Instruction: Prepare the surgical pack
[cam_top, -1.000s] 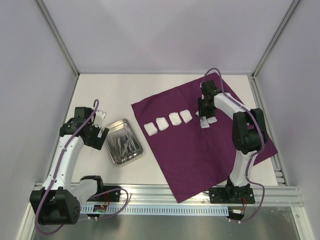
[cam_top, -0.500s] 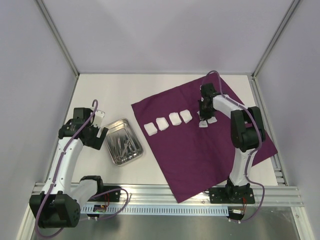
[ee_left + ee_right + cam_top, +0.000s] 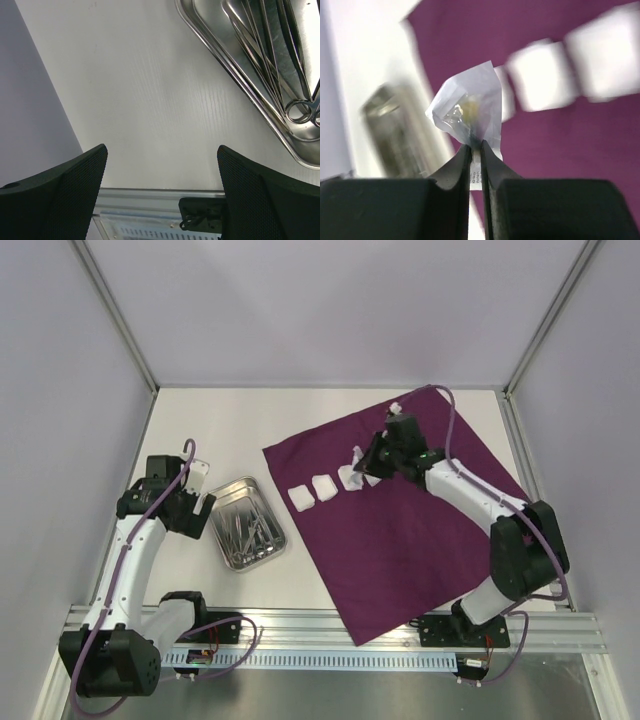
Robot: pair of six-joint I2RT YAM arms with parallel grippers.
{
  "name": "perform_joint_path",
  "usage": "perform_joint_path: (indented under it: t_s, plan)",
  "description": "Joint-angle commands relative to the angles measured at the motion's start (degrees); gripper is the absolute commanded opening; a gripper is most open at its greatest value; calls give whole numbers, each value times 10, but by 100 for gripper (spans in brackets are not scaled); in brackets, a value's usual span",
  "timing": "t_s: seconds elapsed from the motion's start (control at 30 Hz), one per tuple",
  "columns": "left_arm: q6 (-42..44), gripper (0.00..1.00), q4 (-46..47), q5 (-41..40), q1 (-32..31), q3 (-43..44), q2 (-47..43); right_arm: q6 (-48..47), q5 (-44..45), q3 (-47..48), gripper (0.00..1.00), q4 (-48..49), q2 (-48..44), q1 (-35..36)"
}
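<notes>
Right claw (image 3: 475,146) clamps the lower edge of a small crinkled clear-and-white packet (image 3: 469,107), featherlight and probably slippery, above the limp dark purple cloth (image 3: 420,540) and its white square gauze pads (image 3: 301,498); left claw (image 3: 162,172) gapes wide beside the shiny steel tray (image 3: 227,65).

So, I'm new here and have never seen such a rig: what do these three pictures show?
Two robot arms are bolted at the near edge of a table. The wide picture looks down from above; each close-up comes from a camera on a wrist. On the table lie a purple cloth with white gauze pads and a steel tray of instruments. The jaws of the right arm are shut on a small crinkled packet above the cloth; those of the left arm are open and empty, near the tray.
</notes>
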Motion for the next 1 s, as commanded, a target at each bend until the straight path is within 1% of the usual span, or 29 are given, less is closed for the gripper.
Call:
perform_joint_path:
  t_s: [0.0, 0.03, 0.07, 0.1, 0.17, 0.2, 0.23, 0.27, 0.3, 0.33, 0.37, 0.4, 0.43, 0.47, 0.63, 0.83, 0.87, 0.97]
  plan:
    - [-13, 100, 11, -8, 2, 8, -14, 159, -4, 15, 0, 151, 4, 114]
    - [-12, 100, 11, -10, 2, 7, -15, 175, 10, 22, 1, 161, 19, 136]
    - [-12, 100, 11, -12, 2, 7, -17, 219, 22, 27, 0, 176, 30, 156]
    - [-13, 100, 10, -14, 3, 2, -20, 239, 40, 40, 1, 201, 42, 191]
    - [-11, 100, 12, -18, 3, -2, -27, 303, 66, 61, 1, 235, 88, 230]
    - [-11, 100, 13, -20, 3, -6, -29, 327, 72, 87, 0, 232, 105, 241]
    - [-11, 100, 13, -23, 2, -10, -31, 348, 75, 104, 1, 231, 142, 250]
    - [-10, 100, 14, -24, 3, -12, -34, 385, 81, 118, 1, 228, 160, 266]
    - [-10, 100, 15, -24, 2, -15, -37, 398, 85, 133, 0, 224, 178, 273]
    - [-9, 100, 15, -24, 3, -17, -38, 410, 87, 174, 1, 214, 212, 282]
    - [-9, 100, 15, -24, 3, -18, -41, 423, 116, 197, 0, 163, 231, 294]
    - [-8, 100, 16, -23, 2, -20, -42, 440, 121, 225, 0, 138, 265, 300]
    - [-8, 100, 16, -23, 2, -21, -43, 453, 125, 265, 0, 119, 280, 304]
    - [-8, 100, 17, -23, 2, -21, -45, 461, 133, 284, 0, 85, 295, 310]
    - [-6, 100, 19, -20, 3, -26, -50, 515, 166, 337, 0, 34, 355, 317]
    - [-4, 100, 25, -19, 2, -36, -55, 527, 188, 402, 1, -22, 408, 320]
    - [-4, 100, 26, -19, 3, -36, -55, 534, 192, 414, 1, -43, 415, 321]
    - [-3, 100, 27, -18, 2, -36, -51, 548, 186, 445, 0, -59, 441, 323]
